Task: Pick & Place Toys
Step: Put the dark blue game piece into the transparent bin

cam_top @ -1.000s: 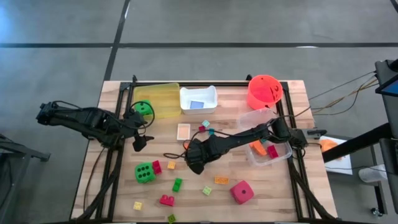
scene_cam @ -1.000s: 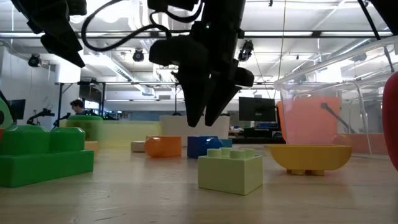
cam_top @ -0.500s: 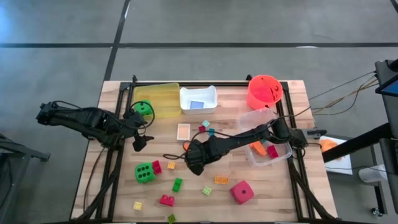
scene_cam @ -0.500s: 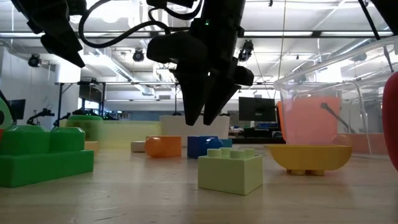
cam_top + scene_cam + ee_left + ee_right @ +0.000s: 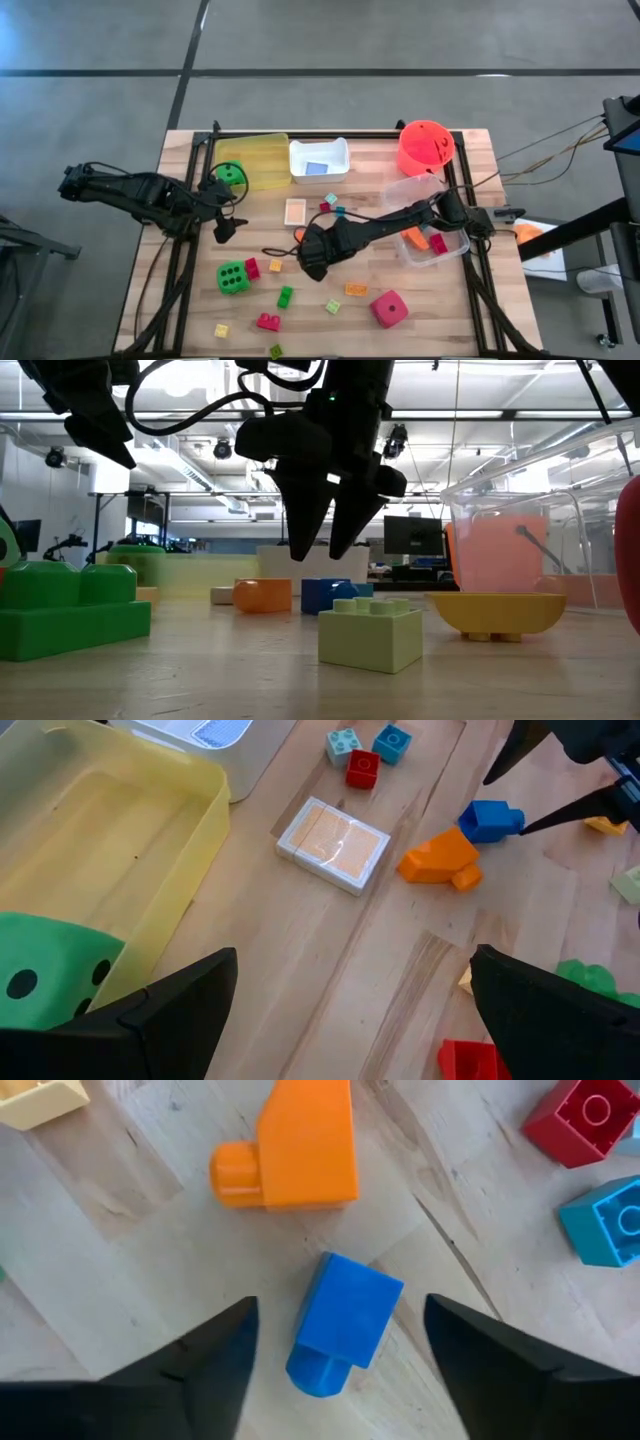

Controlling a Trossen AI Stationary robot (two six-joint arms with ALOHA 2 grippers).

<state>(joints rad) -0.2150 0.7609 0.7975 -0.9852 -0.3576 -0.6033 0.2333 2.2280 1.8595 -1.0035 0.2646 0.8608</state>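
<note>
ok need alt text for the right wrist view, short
Looking down past the right gripper, open, with its two dark fingers either side of a blue brick lying on the wooden table. An orange brick lies just beyond it, with a red brick, a light blue brick and a pale yellow brick at the edges.

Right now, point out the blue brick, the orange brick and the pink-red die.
blue brick [image 5: 345,1318]: right wrist view, middle of its top face.
orange brick [image 5: 305,1148]: right wrist view, middle of its body.
pink-red die [image 5: 389,308]: high view, middle of its top face.
</note>
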